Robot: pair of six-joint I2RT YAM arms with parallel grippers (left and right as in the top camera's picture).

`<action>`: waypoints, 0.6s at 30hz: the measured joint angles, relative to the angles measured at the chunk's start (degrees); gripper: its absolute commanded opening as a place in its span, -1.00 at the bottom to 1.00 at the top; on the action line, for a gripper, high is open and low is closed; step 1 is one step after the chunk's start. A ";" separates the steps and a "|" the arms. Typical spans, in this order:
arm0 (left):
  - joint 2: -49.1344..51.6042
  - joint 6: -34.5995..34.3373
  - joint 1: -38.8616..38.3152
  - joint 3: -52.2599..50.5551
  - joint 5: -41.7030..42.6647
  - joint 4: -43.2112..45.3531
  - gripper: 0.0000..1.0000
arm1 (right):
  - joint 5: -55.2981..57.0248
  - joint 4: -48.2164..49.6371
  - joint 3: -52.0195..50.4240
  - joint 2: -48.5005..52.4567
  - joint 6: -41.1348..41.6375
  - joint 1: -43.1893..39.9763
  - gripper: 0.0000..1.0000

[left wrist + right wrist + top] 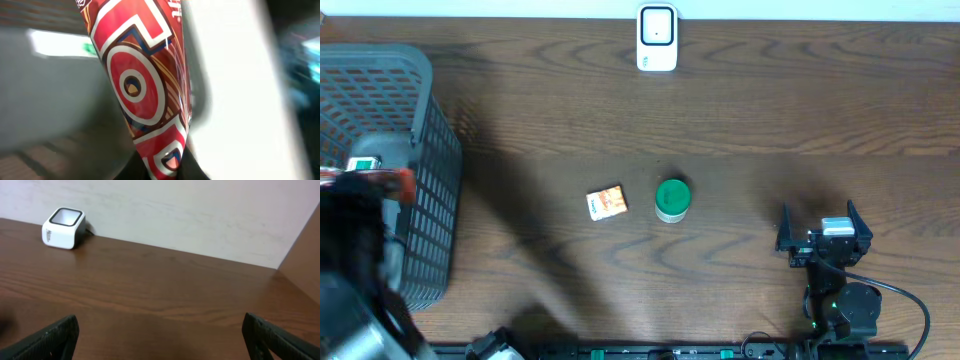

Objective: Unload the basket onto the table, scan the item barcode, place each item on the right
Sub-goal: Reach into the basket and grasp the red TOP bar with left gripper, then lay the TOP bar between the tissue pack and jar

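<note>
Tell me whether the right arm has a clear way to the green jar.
Probably yes. The right hand is open and empty, and only bare table lies between it and the jar; the packet sits on the far side.

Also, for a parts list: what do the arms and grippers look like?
The right arm is black, with a pale grey block at the wrist, green lights near its base and a black cable looping beside it. The right gripper has two black tapered fingers. The left arm is black too, though blurred.
</note>
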 measured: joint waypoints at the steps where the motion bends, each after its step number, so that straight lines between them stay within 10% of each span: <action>1: -2.40 0.00 -1.18 0.04 2.69 -0.22 -0.85 | 0.02 0.00 0.00 0.00 0.00 0.00 0.99; 8: -8.81 0.00 -16.28 -0.85 14.75 -1.22 -0.85 | 0.02 0.00 -0.02 0.00 0.00 0.00 0.98; 18: 1.18 0.00 -47.17 -13.90 8.28 10.64 -0.85 | 0.00 0.00 0.00 0.00 0.00 0.00 0.98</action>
